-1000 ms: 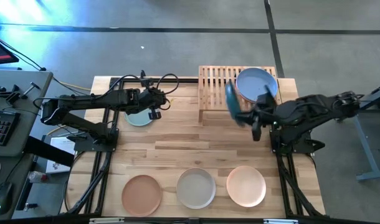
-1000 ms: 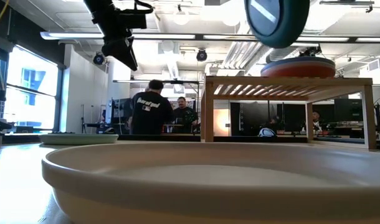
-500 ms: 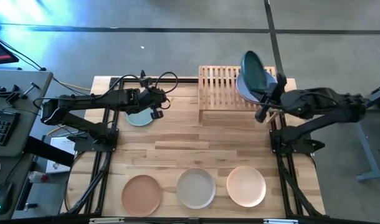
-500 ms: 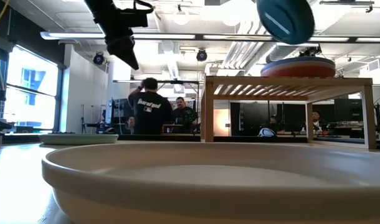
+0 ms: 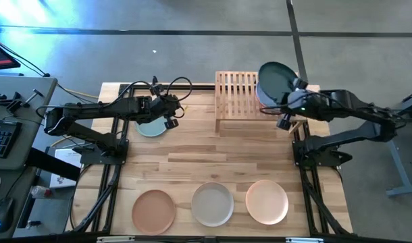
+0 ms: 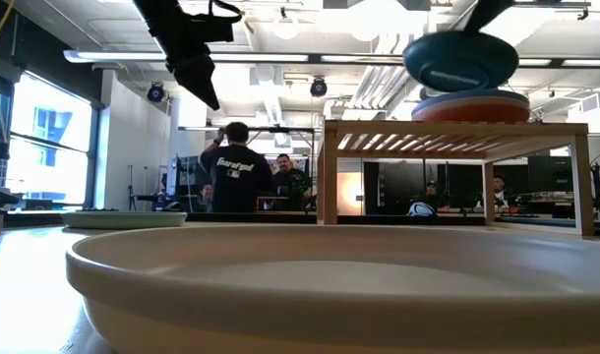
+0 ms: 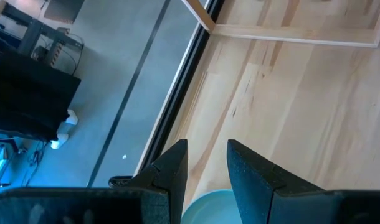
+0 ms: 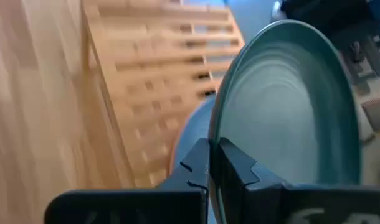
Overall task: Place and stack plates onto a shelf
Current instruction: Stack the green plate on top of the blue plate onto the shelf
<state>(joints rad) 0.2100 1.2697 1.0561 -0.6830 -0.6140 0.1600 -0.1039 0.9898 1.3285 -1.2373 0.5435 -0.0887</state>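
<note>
Wooden worktop (image 5: 213, 155) — right tool (image 5: 285, 102) outstretched over slatted bamboo shelf (image 5: 236, 94), clamped on tilted dark teal round plate (image 5: 276, 79).

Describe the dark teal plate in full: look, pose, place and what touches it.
The dark teal plate is round, shallow and matte, with a smooth, lighter-looking inside. The right gripper pinches its rim, jaws shut on the edge. It hangs tilted in the air above the stack of plates on the right half of the bamboo shelf. In the low view it hangs just over the stack; whether it touches it cannot be told.
</note>
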